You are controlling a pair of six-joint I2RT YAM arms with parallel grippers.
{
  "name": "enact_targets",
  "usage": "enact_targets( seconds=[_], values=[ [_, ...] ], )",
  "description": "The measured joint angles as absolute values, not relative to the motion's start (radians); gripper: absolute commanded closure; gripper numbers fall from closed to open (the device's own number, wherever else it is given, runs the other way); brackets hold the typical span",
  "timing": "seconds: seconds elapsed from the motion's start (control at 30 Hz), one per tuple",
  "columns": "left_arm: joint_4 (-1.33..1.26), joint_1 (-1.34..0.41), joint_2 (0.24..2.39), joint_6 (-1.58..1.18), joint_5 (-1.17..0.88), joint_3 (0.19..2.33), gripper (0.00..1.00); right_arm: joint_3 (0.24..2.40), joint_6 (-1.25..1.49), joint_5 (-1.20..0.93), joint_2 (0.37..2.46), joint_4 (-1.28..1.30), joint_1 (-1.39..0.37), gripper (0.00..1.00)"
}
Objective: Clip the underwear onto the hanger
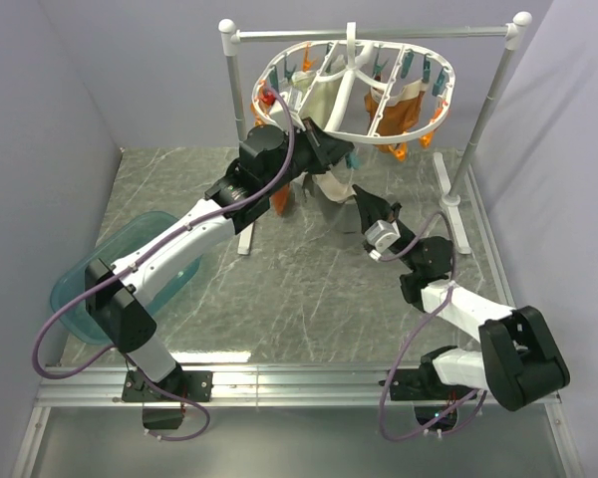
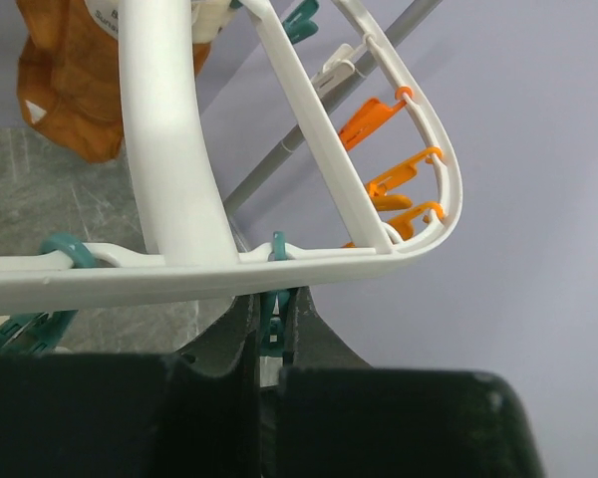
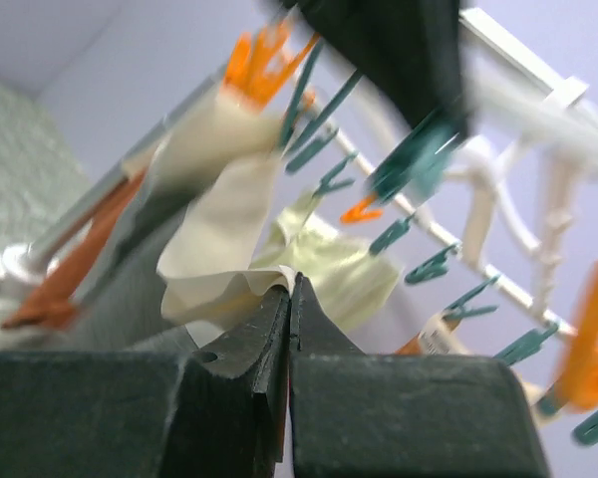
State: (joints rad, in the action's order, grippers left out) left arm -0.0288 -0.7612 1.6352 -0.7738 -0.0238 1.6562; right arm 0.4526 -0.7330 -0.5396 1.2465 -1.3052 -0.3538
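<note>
A: At the left edge of the tabletop, toward the near corner, sits a teal tub (image 1: 90,289), and the left arm rises right over it.

B: That arm stretches up toward the far edge, under the hanger (image 1: 351,62), which hangs from the rail (image 1: 419,33).

A: Now the left wrist view! The left tool (image 2: 271,317) is narrowed right down on a teal peg (image 2: 269,329). The peg is squeezed between the two fingers, just below the white rim.

B: Orange pegs (image 2: 399,179) line the curve of the rim beyond it.

A: Moving right, there's the underwear (image 3: 229,249)! It's up off the tabletop, below the hanger, over the middle of the far edge, between the two tools.

B: It's cream cloth, crumpled, with a grey part (image 3: 130,279) on its left side in the right wrist view.

A: And the right tool (image 3: 288,289)? Its fingers are pressed together on the cream hem, pinching the underwear from beneath.

B: Whether the cloth touches that teal peg, I can't tell.

A: Farther right, an orange garment (image 1: 397,112) hangs from the hanger, toward the far right corner.
</note>
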Motion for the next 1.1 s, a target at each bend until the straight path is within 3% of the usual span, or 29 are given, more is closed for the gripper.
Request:
enact_targets(
  seconds=[0.23,0.8,1.1],
  values=[
    [-0.15,-0.725,1.624,-0.733,-0.131,1.569,1.0,0.536,-0.636,-0.641,1.189,-1.236,-0.303,1.0],
    [-0.442,-0.675,1.612,-0.706,-0.373,1.455,1.0,0.934,-0.718,-0.861,1.108,-0.215,-0.218,1.0],
    [-0.539,-0.665,1.612,-0.627,-0.476,1.418,1.0,1.118,-0.725,-0.886,1.164,0.144,-0.215,1.0]
  ],
)
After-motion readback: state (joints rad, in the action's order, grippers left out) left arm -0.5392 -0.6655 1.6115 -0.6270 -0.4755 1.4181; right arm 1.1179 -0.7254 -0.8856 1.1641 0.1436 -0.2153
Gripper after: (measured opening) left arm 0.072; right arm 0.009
